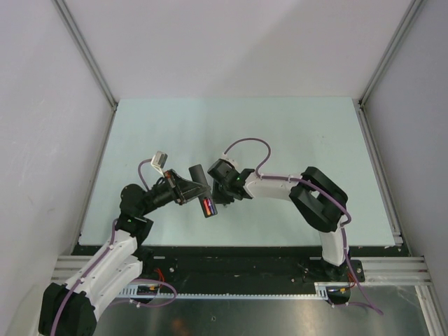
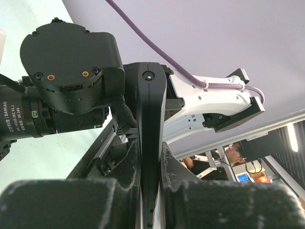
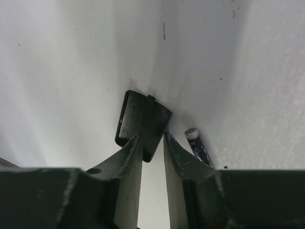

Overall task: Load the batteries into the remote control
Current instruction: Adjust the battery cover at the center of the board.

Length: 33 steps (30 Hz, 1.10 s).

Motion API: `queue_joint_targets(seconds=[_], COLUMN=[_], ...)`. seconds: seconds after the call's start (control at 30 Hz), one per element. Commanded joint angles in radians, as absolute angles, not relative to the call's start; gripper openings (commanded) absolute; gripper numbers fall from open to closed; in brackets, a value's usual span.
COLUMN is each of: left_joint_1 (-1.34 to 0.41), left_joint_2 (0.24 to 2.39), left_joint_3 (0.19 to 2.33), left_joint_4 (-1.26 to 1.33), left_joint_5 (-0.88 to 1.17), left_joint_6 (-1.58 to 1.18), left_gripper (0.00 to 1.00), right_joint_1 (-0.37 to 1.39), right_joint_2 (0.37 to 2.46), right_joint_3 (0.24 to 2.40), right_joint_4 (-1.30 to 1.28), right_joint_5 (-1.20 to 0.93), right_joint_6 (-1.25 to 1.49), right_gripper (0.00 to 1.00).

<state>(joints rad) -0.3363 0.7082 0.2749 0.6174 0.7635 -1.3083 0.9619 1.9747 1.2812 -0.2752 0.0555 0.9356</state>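
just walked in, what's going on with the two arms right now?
Battery loading is in progress. The left tool is shut on the remote control, and from above a red-orange battery shows in it. The right tool has its fingertips around a corner of the small black back panel; whether it actually grips the panel is unclear. A dark battery with a pale tip lies loose on the table beside that tool.
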Motion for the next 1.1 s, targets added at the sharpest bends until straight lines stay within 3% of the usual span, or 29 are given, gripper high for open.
queue_joint_targets(seconds=[0.0, 0.43, 0.63, 0.9, 1.07], left_joint_1=[-0.344, -0.345, -0.345, -0.345, -0.345], left_joint_2=[0.7, 0.698, 0.7, 0.703, 0.703], left_joint_3=[0.284, 0.279, 0.298, 0.327, 0.318], left_joint_4=[0.643, 0.643, 0.643, 0.643, 0.643], left_joint_5=[0.764, 0.761, 0.767, 0.764, 0.753], left_joint_6=[-1.301, -1.302, -1.305, -1.307, -1.302], left_gripper=[0.0, 0.0, 0.0, 0.0, 0.0], right_joint_1=[0.959, 0.939, 0.914, 0.822, 0.739], right_joint_2=[2.02, 2.046, 1.933, 1.634, 1.614], right_joint_3=[1.296, 1.307, 1.307, 1.307, 1.312], right_joint_4=[-0.339, -0.399, -0.436, -0.63, -0.774], right_joint_5=[0.087, 0.081, 0.109, 0.254, 0.386], right_joint_6=[0.943, 0.894, 0.855, 0.683, 0.513], right_gripper=[0.27, 0.0, 0.0, 0.0, 0.0])
